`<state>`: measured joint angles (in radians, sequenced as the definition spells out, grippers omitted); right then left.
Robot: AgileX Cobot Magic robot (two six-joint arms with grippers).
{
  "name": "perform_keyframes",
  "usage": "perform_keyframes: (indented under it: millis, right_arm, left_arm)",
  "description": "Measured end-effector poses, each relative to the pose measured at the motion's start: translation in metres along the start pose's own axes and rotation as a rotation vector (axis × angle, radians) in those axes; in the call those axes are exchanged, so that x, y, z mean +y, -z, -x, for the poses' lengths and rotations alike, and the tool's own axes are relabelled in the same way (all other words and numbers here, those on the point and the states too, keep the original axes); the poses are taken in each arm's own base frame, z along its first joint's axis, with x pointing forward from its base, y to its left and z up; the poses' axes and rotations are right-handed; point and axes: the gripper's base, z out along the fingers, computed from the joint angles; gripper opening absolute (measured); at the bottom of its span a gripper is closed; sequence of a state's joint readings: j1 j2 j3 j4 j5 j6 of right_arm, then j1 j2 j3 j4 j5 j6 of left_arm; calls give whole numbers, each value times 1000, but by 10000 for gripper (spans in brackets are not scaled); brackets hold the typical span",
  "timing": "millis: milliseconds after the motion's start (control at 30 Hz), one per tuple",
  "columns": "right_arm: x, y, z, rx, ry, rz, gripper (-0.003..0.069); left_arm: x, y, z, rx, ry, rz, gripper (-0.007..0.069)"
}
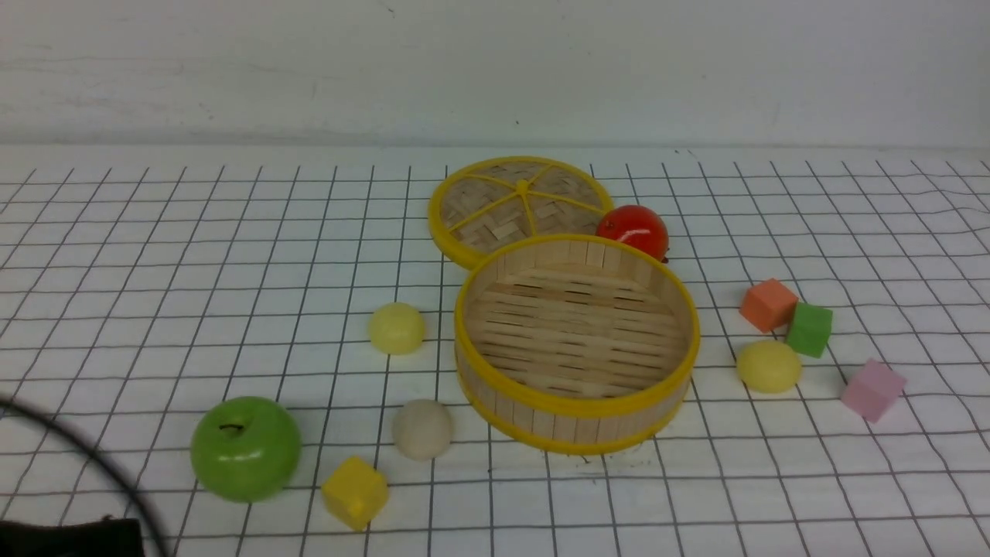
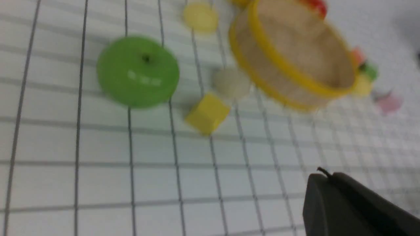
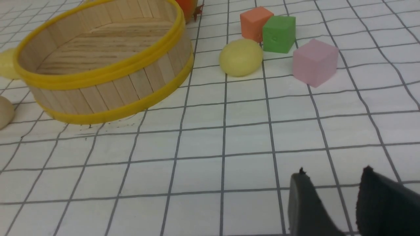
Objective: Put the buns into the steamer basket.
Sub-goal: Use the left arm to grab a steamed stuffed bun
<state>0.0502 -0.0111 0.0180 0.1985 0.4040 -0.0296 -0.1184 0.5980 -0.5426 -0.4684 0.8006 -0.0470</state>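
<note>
The steamer basket (image 1: 576, 408) stands empty at the middle of the table. A pale yellow bun (image 1: 396, 328) lies left of it, the beige bun (image 1: 422, 428) at its front left, and a second yellow bun (image 1: 768, 365) to its right. My left gripper (image 2: 323, 177) is shut and empty, hovering well short of the beige bun (image 2: 230, 83) and the basket (image 2: 279, 59); this view is blurred. My right gripper (image 3: 334, 178) is open and empty above the cloth, short of the yellow bun (image 3: 241, 57) and the basket (image 3: 108, 91).
The woven lid (image 1: 518, 205) and a red tomato (image 1: 633, 230) lie behind the basket. A green apple (image 1: 245, 447) and a yellow cube (image 1: 355, 490) sit at the front left. Orange (image 1: 768, 304), green (image 1: 810, 329) and pink (image 1: 872, 389) cubes surround the right bun.
</note>
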Motion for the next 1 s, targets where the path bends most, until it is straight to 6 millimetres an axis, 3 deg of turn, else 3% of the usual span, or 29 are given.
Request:
perform_keyframes:
  millis: [100, 167, 200, 267, 400, 433, 467, 600, 833, 1000]
  right_arm:
    - [0, 0, 0, 0, 0, 0, 239]
    - [0, 0, 0, 0, 0, 0, 239]
    - [0, 0, 0, 0, 0, 0, 239]
    - [0, 0, 0, 0, 0, 0, 239]
    - [0, 0, 0, 0, 0, 0, 239]
    - [0, 0, 0, 0, 0, 0, 239]
    - [0, 0, 0, 0, 0, 0, 239]
    - [0, 0, 0, 0, 0, 0, 239]
    - [0, 0, 0, 0, 0, 0, 239]
    - [0, 0, 0, 0, 0, 0, 239]
  left_arm:
    - [-2, -28, 28, 169, -28, 45, -13]
    - [-1, -55, 49, 258, -37, 69, -13]
    - [-1, -79, 63, 335, -48, 82, -13]
    - [-3, -96, 71, 393, -71, 87, -13]
    - [-39, -149, 82, 535, -255, 79, -13]
    - [-41, -151, 82, 538, -264, 79, -13]
    - [-61, -166, 82, 545, -340, 83, -13]
    - [-83, -190, 84, 548, -431, 109, -13]
    - [-81, -230, 90, 511, -513, 134, -8]
    - [-79, -248, 88, 496, -557, 121, 118]
